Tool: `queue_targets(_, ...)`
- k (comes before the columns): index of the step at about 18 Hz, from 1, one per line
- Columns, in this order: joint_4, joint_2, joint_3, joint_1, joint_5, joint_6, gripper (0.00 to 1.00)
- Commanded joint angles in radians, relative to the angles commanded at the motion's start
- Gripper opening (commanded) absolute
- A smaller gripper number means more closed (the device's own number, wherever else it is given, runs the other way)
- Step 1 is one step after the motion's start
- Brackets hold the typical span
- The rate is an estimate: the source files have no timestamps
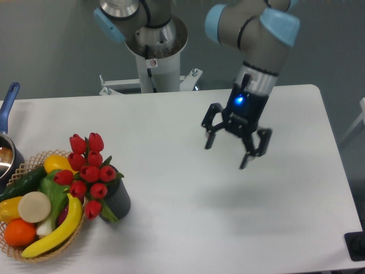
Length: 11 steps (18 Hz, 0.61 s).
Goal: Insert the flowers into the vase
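Red tulips (88, 171) stand bunched in the dark grey vase (116, 198) at the table's (188, 228) left, touching the wicker basket (25, 165) of fruit and vegetables. The hand (228, 153) hangs above the table's middle-right, well apart from them, its 2 fingers spread wide and holding nothing.

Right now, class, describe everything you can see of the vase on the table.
The vase is a small dark grey cylinder with a matte look, standing upright on the white table near its front left. Only its right side and part of the rim show. The flowers, red tulip buds with green leaves, stand in its mouth and spill over the left side. It sits right beside the wicker basket; whether they touch cannot be told. The hand is far off, not touching it.
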Motion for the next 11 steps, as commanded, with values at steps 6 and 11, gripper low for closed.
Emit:
queue_targets(6,-0.176,0.043,0.041,0.008,0.066,0.015,1.00)
queue_targets(11,-0.435,0.049,0.142,-0.008,0.186,0.017,1.00)
